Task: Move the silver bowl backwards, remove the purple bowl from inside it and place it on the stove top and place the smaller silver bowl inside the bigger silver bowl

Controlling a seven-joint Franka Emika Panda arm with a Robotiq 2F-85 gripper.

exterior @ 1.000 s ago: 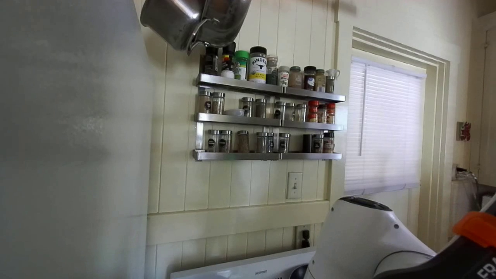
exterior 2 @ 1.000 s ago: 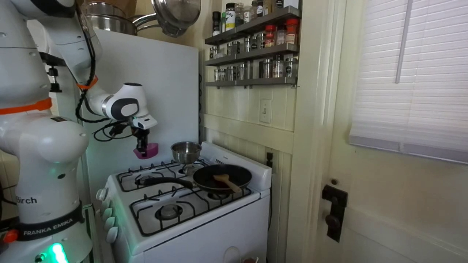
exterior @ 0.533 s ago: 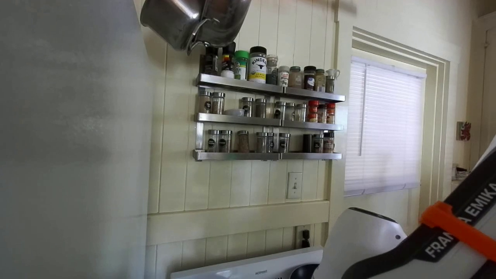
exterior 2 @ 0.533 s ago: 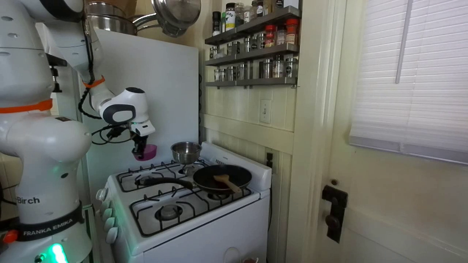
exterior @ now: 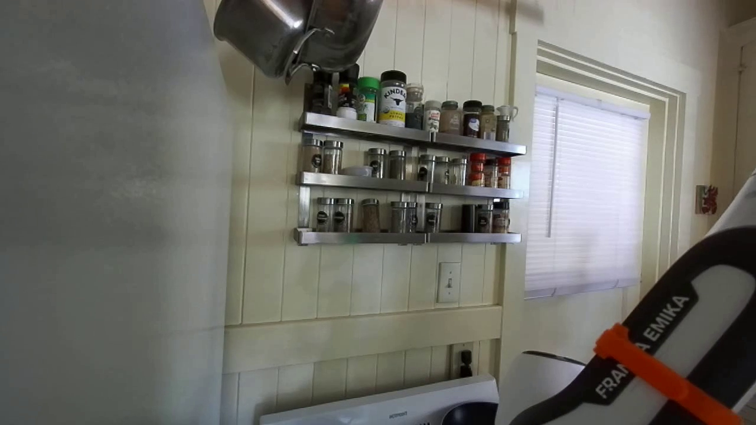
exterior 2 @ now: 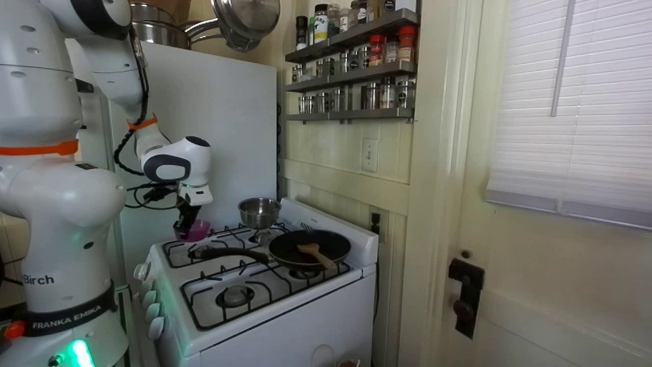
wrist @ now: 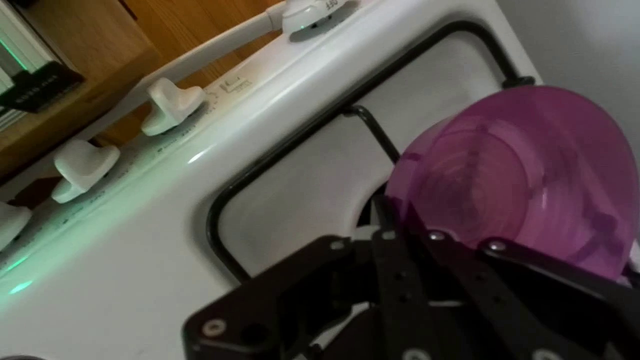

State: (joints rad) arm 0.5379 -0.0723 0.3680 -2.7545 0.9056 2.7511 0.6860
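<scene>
My gripper (wrist: 398, 215) is shut on the near wall of the purple bowl (wrist: 550, 150), one finger inside and one outside. In an exterior view the gripper (exterior 2: 182, 232) holds the purple bowl (exterior 2: 197, 231) low over the front burner beside the fridge. The bowl is slightly tilted; I cannot tell whether it touches the grate. A silver bowl (exterior 2: 260, 213) stands at the back of the stove top (exterior 2: 170, 295). I cannot make out a second silver bowl. In an exterior view (exterior: 378, 407) only the stove's back panel shows, with the arm at lower right.
A black frying pan (exterior 2: 285, 242) with a wooden spatula (exterior 2: 316, 254) sits on the back burner, its handle (exterior 2: 234, 252) pointing to the front. The fridge (exterior 2: 229, 117) stands close beside the bowl. Knobs (wrist: 172, 105) line the stove's front. Spice shelves (exterior 2: 351, 74) hang above.
My gripper has moved down and toward the stove's front, carrying the purple bowl from above the stove to low over the front burner. The silver bowl and pan have not moved.
</scene>
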